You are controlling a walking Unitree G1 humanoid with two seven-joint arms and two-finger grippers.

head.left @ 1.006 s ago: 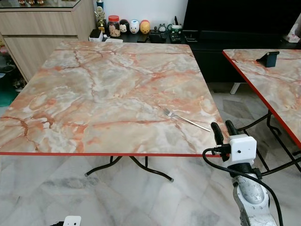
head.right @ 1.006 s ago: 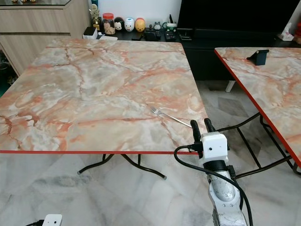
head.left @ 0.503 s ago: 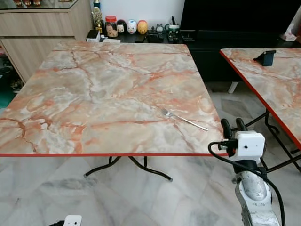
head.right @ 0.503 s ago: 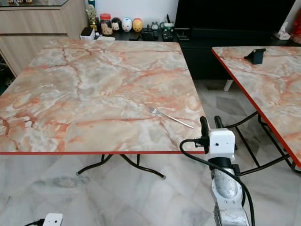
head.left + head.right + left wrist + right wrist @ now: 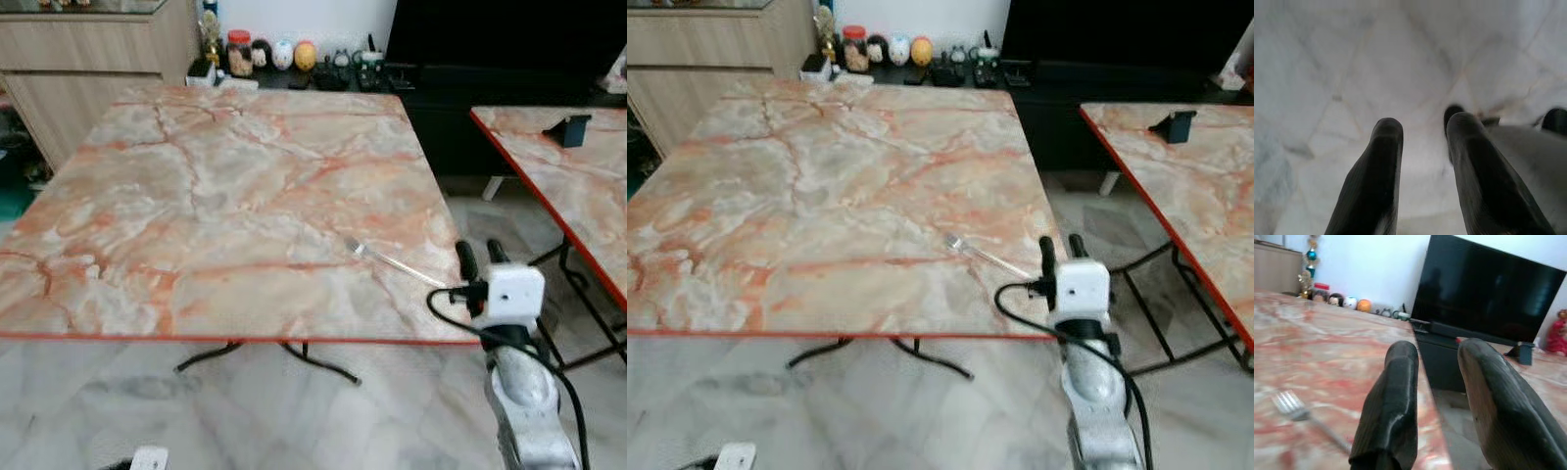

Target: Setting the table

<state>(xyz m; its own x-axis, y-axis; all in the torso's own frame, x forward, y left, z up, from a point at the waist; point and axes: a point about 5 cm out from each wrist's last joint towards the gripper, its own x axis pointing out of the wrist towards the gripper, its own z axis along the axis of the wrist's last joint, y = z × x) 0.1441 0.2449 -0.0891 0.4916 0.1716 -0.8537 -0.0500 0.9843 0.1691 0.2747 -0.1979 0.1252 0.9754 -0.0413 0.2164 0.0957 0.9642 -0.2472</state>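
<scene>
Nearest the camera, pale marble floor tiles (image 5: 294, 421) under the left claw (image 5: 1422, 132), which hangs idle above them with its two black fingers slightly parted and nothing between them. Right claw (image 5: 482, 257) raised at the desk's near right corner, fingers pointing forward with a narrow gap, holding nothing; its white camera block and black cable sit just below. Fork (image 5: 392, 260) lies flat on the desk (image 5: 196, 196) near that corner, tines pointing away from the claw, handle end just beside the left-hand finger; contact cannot be told. Desk top is pink-orange marble pattern with a red edge, on black folding legs. Second desk (image 5: 578, 186) of the same pattern stands to the right, carrying a small dark stand (image 5: 570, 128). Beyond: a red-lidded jar (image 5: 239, 53) with contents too blurred to tell, round figurines (image 5: 294, 55), a wooden cabinet (image 5: 88, 69), a dark television (image 5: 1488, 293).
</scene>
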